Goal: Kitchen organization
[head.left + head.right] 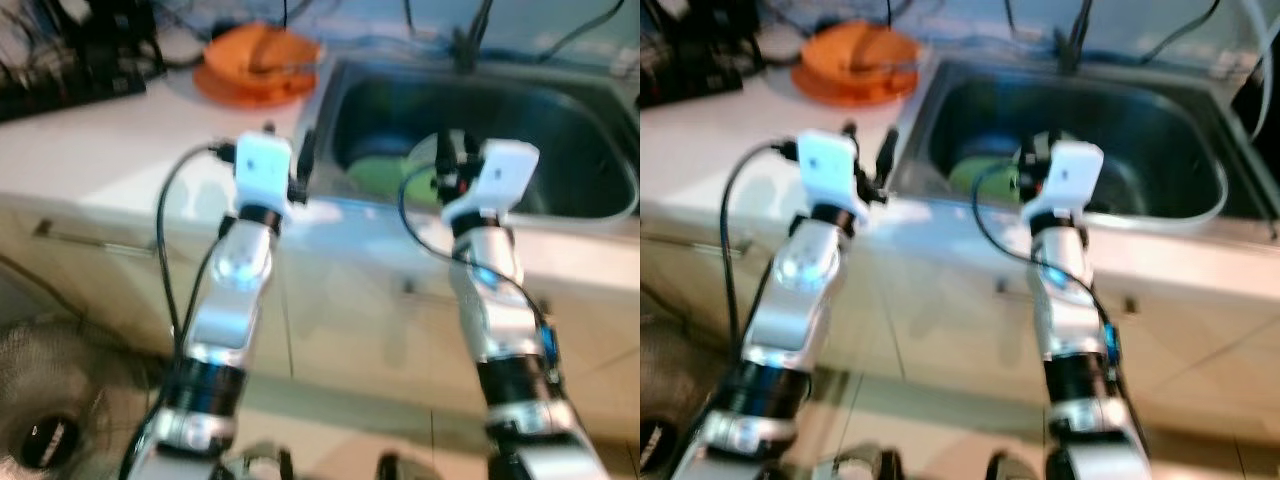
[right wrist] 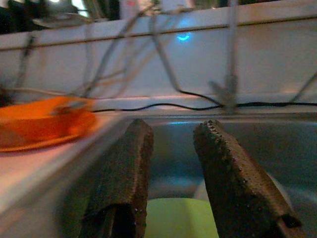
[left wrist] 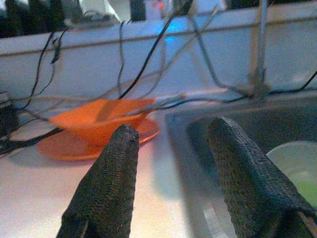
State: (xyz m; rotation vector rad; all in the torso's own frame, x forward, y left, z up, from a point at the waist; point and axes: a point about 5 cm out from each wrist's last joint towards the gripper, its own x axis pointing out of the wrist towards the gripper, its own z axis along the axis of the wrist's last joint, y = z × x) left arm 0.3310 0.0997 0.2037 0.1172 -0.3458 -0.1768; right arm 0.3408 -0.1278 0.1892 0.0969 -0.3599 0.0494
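Sink (image 1: pixel 600 205): steel basin w/ green plate (image 1: pixel 385 175) inside, orange bowl (image 1: pixel 262 50) on tabletop (image 1: pixel 90 140) beside its rim. Left gripper (image 3: pixel 171 163) over tabletop edge, right gripper (image 2: pixel 173 163) above basin; both fingers spread, holding nothing.

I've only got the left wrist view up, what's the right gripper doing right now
Observer: The right gripper is open, held over the near edge of the sink.
Operator: What's under it?
Observer: A green dish lies in the sink below its fingers, with nothing gripped.
Operator: And where's my left gripper relative to the sink?
Observer: The left gripper is open at the sink's left rim, above the white counter; the orange bowl on its orange plate sits farther back on that counter.
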